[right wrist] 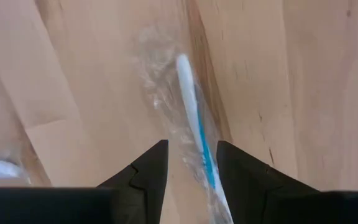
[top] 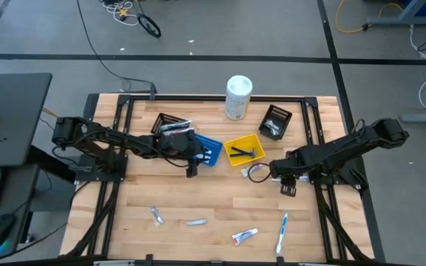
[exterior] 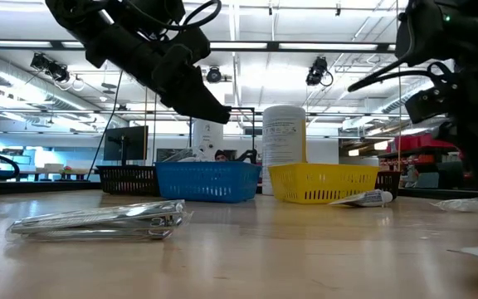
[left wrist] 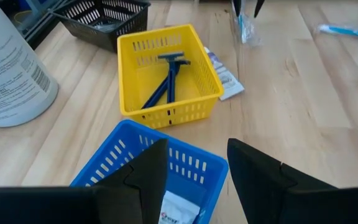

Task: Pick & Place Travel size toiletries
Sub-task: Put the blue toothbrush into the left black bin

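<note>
Right gripper (right wrist: 191, 163) is open above wrapped toothbrush (right wrist: 194, 112).

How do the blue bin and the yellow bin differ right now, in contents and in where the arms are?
The yellow bin holds dark-handled razors; the blue bin shows a white packet instead. The left gripper hangs open directly above the blue bin, while nothing hovers over the yellow bin. The right gripper is off both, open above a wrapped toothbrush. Both bins are slotted plastic baskets sitting side by side.
</note>
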Robot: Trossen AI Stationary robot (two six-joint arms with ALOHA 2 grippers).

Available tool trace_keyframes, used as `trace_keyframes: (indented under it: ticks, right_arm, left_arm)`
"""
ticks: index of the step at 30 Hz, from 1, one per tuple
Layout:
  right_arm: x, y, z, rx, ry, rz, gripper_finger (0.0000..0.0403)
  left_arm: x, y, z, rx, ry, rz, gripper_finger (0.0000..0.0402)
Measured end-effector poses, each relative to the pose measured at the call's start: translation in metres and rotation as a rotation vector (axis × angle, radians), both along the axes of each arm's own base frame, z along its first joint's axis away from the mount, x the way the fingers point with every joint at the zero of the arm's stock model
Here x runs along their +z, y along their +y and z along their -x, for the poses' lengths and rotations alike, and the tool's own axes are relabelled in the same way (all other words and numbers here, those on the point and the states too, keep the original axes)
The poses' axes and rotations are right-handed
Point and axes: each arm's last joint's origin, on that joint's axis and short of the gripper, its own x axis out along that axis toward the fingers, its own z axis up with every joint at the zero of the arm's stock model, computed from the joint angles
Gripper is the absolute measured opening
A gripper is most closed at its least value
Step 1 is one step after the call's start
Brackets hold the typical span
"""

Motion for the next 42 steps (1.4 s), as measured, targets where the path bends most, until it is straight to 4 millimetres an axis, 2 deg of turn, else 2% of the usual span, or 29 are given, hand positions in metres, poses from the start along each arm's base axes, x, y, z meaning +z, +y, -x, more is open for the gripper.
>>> trace_keyframes:
  ticks: [15,21,24,28,34,38,42]
  right_arm:
    - [-0.028,-0.003,0.01,-0.008,-0.025,0.017,0.0141]
    - [-0.031,-0.005,0.009,-0.004,-0.067,0.085,0.009]
    - [-0.03,-0.003,0.004,-0.022,-0.117,0.046,0.0058]
    - [-0.018,0.004,-0.01,-0.041,-0.18,-0.125,0.0033]
    - [0.019,0.014,-0.047,0.022,-0.477,-0.263,0.0029]
    - [0.045,0.017,-0.07,0.217,-0.816,-0.154,0.0028]
    - [0.066,0.014,-0.084,0.353,-1.108,0.125,0.0027]
  left_arm:
    - [0.003,0.0,-0.002,0.005,-0.035,0.007,0.0176]
    - [0.003,0.0,-0.002,0.005,-0.035,0.006,0.0176]
    - [0.003,0.0,-0.002,0.002,-0.034,-0.001,0.0176]
    - [0.003,0.0,-0.002,0.001,-0.034,-0.003,0.0176]
    - [0.003,0.0,-0.002,0.001,-0.04,-0.003,0.0176]
    - [0.004,0.0,-0.002,0.002,-0.041,-0.001,0.0176]
    - [0.007,0.0,-0.003,0.029,-0.089,0.072,0.0176]
